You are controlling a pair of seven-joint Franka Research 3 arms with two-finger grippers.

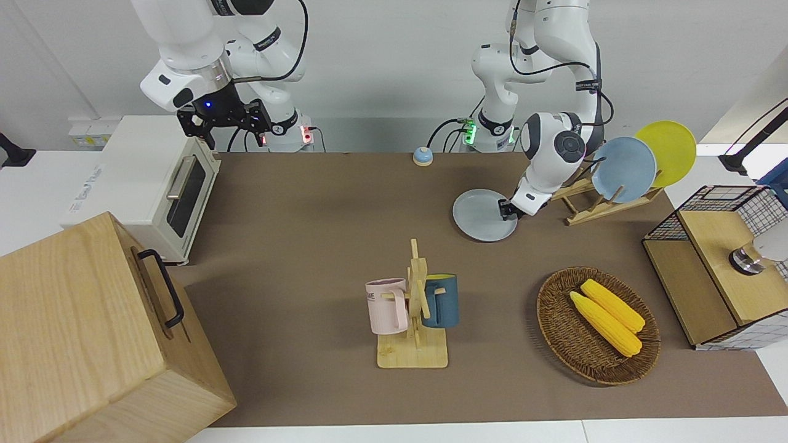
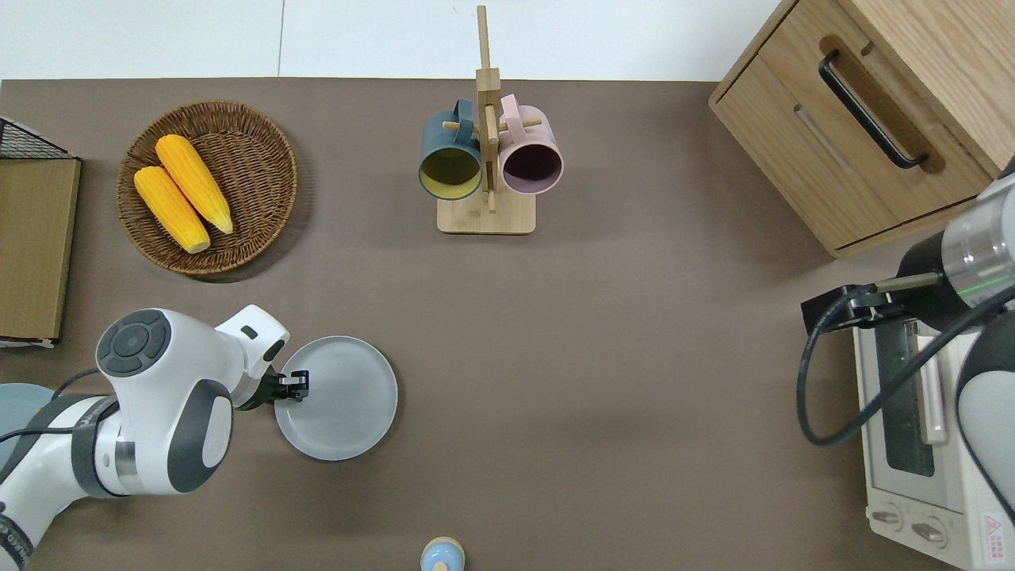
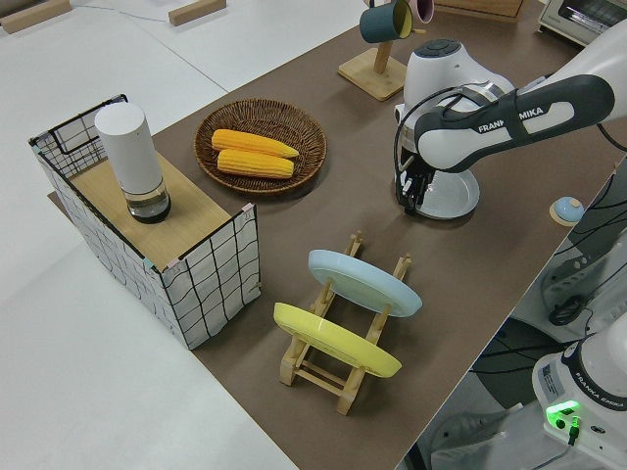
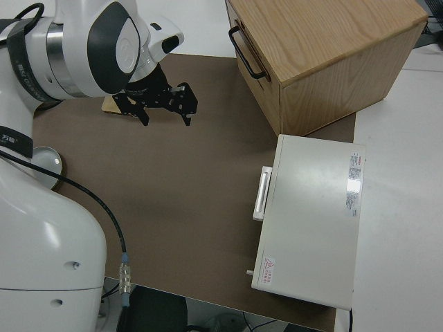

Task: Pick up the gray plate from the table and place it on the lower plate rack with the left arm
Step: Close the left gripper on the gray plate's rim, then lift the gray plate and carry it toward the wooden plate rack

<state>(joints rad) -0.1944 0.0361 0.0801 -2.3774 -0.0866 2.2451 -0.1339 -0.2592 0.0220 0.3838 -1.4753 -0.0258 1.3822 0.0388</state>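
The gray plate (image 1: 480, 215) (image 2: 341, 408) (image 3: 453, 199) lies flat on the brown table (image 1: 308, 203). My left gripper (image 1: 507, 210) (image 2: 295, 387) (image 3: 409, 196) is down at the plate's rim, on the edge toward the left arm's end of the table. The lower plate rack (image 1: 592, 206) (image 3: 331, 370) stands beside the plate at that end, with a sky-blue plate (image 1: 623, 168) and a yellow plate (image 1: 668, 151) leaning in it. The right arm is parked, and its gripper (image 1: 225, 120) (image 4: 165, 105) is open.
A wooden mug tree (image 2: 485, 159) with a dark blue and a pink mug stands mid-table. A wicker basket (image 2: 254, 151) holds two corn cobs. There are also a wire crate (image 1: 708, 203), a small bell (image 1: 422, 155), a white toaster oven (image 1: 148, 178) and a wooden drawer box (image 1: 80, 326).
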